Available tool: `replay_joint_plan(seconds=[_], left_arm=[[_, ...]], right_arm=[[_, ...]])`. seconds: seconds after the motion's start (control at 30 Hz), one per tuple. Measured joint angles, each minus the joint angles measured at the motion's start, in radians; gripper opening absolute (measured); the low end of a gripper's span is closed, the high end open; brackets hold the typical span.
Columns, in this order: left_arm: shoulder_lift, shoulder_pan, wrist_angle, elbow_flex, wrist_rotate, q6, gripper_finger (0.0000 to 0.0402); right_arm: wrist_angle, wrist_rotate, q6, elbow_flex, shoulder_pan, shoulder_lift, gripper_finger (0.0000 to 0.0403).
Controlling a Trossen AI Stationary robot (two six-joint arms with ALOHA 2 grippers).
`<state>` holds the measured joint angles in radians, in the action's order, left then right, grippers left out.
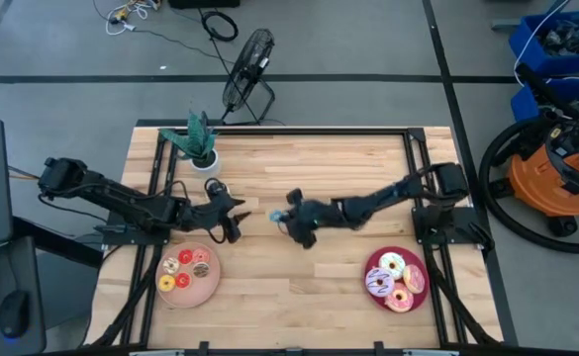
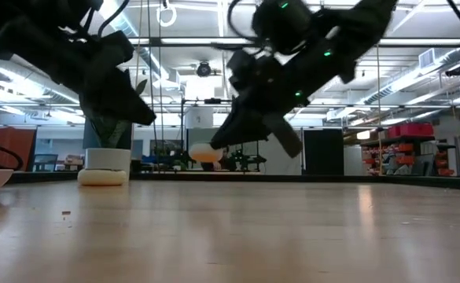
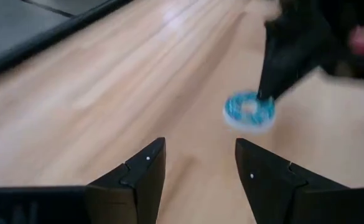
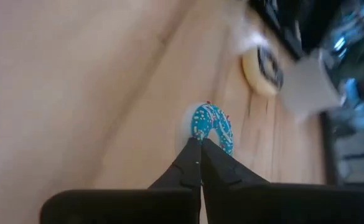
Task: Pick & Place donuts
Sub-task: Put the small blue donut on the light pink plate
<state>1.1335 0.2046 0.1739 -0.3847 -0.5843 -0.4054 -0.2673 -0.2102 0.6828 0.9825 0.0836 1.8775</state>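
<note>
A blue-iced donut (image 1: 276,213) with sprinkles sits at the tips of my right gripper (image 1: 287,215) over the middle of the table. It also shows in the left wrist view (image 3: 249,111) and the right wrist view (image 4: 211,127). My left gripper (image 1: 232,216) is open a short way to the donut's left, pointing at it and touching nothing. Small donuts (image 1: 184,269) lie on the pink plate (image 1: 206,289). Larger iced donuts (image 1: 396,281) lie on the crimson plate (image 1: 372,259). A pale ring donut (image 1: 213,188) lies flat near the plant. My right gripper is shut on the blue donut's ring at its near rim (image 4: 201,137), pinched between the two fingertips (image 3: 266,92). The fingers come from the table's right, slanting down. The donut juts out beyond the tips, and in the low view it appears lifted clear of the table.
A potted green plant (image 1: 200,144) stands at the far left of the table. The pink plate is near the left front, the crimson plate near the right front. Bare wood (image 1: 299,287) lies between the plates. Black frame rails (image 1: 411,168) run along the sides.
</note>
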Motion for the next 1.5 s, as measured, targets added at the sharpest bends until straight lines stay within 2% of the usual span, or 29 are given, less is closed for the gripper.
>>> replay_joint_plan(seconds=[0.13, 0.27, 0.4, 0.53, 0.77, 1.03, 1.13, 1.5], left_arm=[[0.051, -0.018, 0.143, 0.0, 0.133, -0.082, 0.0213], [0.164, -0.064, 0.286, 0.0, 0.308, -0.183, 0.0249], [0.297, -0.091, 0.489, 0.0, 0.428, -0.252, 0.0286], [0.372, -0.103, 0.662, -0.002, 0.543, -0.312, 0.0291], [0.419, -0.103, 0.68, -0.002, 0.556, -0.385, 0.0264], [0.433, -0.113, 0.701, -0.001, 0.549, -0.393, 0.0252], [0.433, -0.113, 0.751, -0.001, 0.584, -0.371, 0.0244], [0.433, -0.114, 0.738, -0.003, 0.61, -0.397, 0.0135]], right_arm=[[-0.103, -0.127, 0.088, -0.053, 0.097, 0.001, 0.0], [-0.195, -0.217, 0.141, -0.08, 0.163, 0.001, 0.0], [-0.214, -0.246, 0.18, -0.081, 0.197, 0.001, 0.0], [-0.212, -0.285, 0.198, -0.081, 0.211, 0.001, 0.0], [-0.221, -0.349, 0.252, -0.081, 0.231, 0.001, 0.0], [-0.24, -0.35, 0.273, -0.081, 0.241, 0.002, 0.0], [-0.241, -0.35, 0.273, -0.081, 0.241, 0.002, 0.0], [-0.243, -0.347, 0.276, -0.081, 0.242, 0.002, 0.0]])
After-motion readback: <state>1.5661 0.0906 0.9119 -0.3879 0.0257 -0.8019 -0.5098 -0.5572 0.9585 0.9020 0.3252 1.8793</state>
